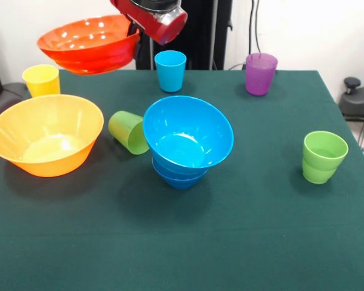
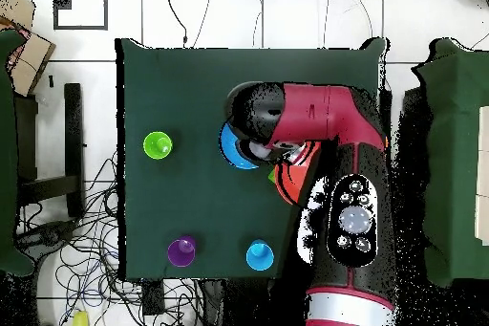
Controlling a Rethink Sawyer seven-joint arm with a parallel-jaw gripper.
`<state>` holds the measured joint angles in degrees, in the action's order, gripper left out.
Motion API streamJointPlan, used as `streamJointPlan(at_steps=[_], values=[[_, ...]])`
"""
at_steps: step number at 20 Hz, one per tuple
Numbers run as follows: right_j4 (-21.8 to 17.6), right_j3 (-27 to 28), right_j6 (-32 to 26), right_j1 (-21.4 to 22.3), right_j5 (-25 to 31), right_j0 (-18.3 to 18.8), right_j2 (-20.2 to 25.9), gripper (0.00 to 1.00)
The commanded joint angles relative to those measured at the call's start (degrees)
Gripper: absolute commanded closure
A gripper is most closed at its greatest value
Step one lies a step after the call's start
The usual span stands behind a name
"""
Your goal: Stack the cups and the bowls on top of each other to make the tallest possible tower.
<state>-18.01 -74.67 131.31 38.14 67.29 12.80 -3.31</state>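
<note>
Fingers partly visible at rim of orange-red bowl (image 1: pixel 90 43), gripping it. Bowl aloft, tilted, above bench (image 1: pixel 261 230). Overhead, mostly masked by arm (image 2: pixel 329 131). Below: yellow-orange bowl (image 1: pixel 45 134), toppled green cup (image 1: pixel 128 131), nested blue bowls (image 1: pixel 187 140).

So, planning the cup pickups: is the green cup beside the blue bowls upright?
No, tipped: the green cup lies on its side, mouth facing right.
</note>
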Motion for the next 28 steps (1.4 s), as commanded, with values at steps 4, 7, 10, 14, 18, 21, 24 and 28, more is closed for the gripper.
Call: streamJointPlan(at_steps=[4,7,10,14,18,21,24,28], values=[[2.7,9.8,6.1,-6.5,4.4,-2.3,3.0,1.00],[3.3,12.2,6.0,-8.0,5.4,-2.7,2.9,1.00],[3.8,14.7,5.7,-9.2,7.0,-3.0,2.8,1.00],[4.3,16.6,5.6,-10.1,8.1,-3.4,2.1,1.00],[5.1,18.8,5.7,-11.4,9.2,-4.1,1.6,1.00],[5.3,20.8,6.2,-12.9,9.4,-4.7,1.2,1.00],[5.5,23.5,6.1,-14.0,11.3,-5.1,1.0,1.00],[5.8,26.6,6.8,-15.6,13.2,-5.8,0.7,1.00]])
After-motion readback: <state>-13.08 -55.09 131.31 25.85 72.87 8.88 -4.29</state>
